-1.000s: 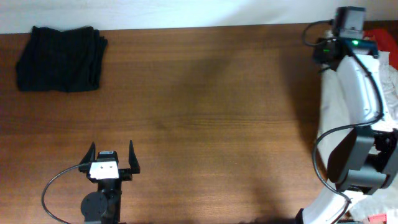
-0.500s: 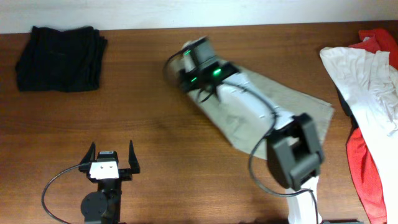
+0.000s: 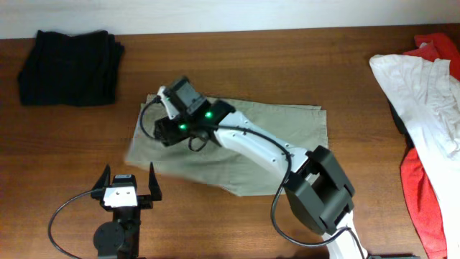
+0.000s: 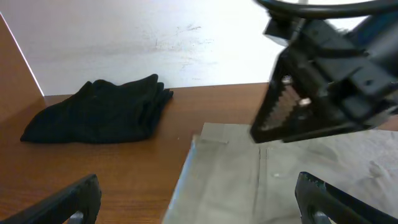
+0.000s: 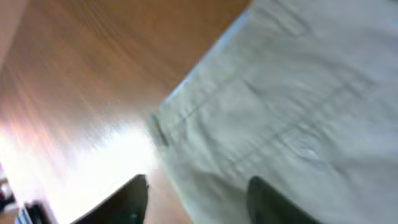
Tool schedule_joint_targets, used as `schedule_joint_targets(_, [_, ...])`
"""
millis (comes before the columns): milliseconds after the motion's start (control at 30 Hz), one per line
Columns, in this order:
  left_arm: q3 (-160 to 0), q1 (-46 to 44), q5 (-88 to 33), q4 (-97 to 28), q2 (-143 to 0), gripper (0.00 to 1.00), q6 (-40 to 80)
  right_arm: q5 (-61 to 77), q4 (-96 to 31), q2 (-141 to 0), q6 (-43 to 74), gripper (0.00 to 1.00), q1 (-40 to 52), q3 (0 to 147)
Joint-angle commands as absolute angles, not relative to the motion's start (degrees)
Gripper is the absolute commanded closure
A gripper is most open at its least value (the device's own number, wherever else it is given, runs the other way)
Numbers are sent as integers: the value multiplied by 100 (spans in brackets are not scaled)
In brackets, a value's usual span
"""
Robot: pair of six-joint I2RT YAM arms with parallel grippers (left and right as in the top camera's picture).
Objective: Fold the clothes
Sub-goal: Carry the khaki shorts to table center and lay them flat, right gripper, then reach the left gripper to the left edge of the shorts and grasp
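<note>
Light khaki shorts (image 3: 251, 147) lie spread out flat in the middle of the table. My right gripper (image 3: 161, 129) reaches across them to their upper left corner and hovers there open; in its own view the jaws (image 5: 199, 186) stand apart over the cloth (image 5: 292, 106) with nothing between them. My left gripper (image 3: 130, 184) rests open near the front edge, just off the shorts' left hem (image 4: 217, 180). A folded black garment (image 3: 70, 66) lies at the back left. White (image 3: 424, 93) and red (image 3: 420, 194) garments are heaped at the right edge.
From the left wrist view, the right gripper's serrated finger (image 4: 281, 115) hangs over the shorts, with the black garment (image 4: 99, 115) beyond it by the wall. Bare wood (image 3: 65, 151) lies to the left of the shorts.
My right arm swung from the right-hand pile across to the middle, dragging the khaki shorts along; they now lie spread out and its jaws have opened. The left arm has not moved.
</note>
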State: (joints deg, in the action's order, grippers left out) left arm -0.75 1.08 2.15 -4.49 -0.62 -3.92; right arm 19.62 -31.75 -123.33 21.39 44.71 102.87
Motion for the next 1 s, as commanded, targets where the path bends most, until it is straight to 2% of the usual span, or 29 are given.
schedule_joint_targets(0, [-51, 75, 191, -460, -36, 1, -482, 2121, -3994, -11778, 1649, 36, 4010, 10877])
schedule_joint_targets(33, [-51, 75, 191, -460, -36, 1, -482, 2056, -4440, -11703, 1481, 29, 3804, 11115])
schedule_joint_targets(100, [-51, 75, 191, -460, -34, 1, -482, 1437, -5395, -11594, 1479, 26, 3190, 11557])
schedule_joint_targets(200, [-51, 75, 191, -460, -36, 1, -482, 1109, -6178, -11579, 1479, 4, 2320, 11732])
schedule_joint_targets(233, [-51, 75, 191, -460, -36, 0, -482, 1109, -6471, -11581, 1479, 1, 2016, 11727])
schedule_joint_targets(400, [-51, 75, 191, -460, -36, 0, -482, 1109, -7644, -11587, 1481, 1, 620, 11598])
schedule_joint_targets(533, [-51, 75, 191, -460, -34, 1, -482, 1079, -7747, -11587, 1479, 1, 294, 11448])
schedule_joint_targets(667, [-51, 82, 233, -416, -34, 1, -475, -478, -7662, -11587, 1483, 1, 119, 11448])
schedule_joint_targets(733, [-54, 75, -794, 91, -34, 1, -460, -934, -7631, -11587, 1481, 1, -49, 11448])
schedule_joint_targets(800, [-150, 89, -1076, 554, -78, 0, -84, -930, -7629, -11585, 1481, 1, -137, 11448])
schedule_joint_targets(900, [-827, 106, -1074, 204, -760, 0, -47, -930, -7629, -11585, 1483, 1, -158, 11448])
schedule_joint_targets(967, [-1828, 106, -1192, -183, -2025, 0, -248, -930, -7627, -11585, 1483, 1, -152, 11448])
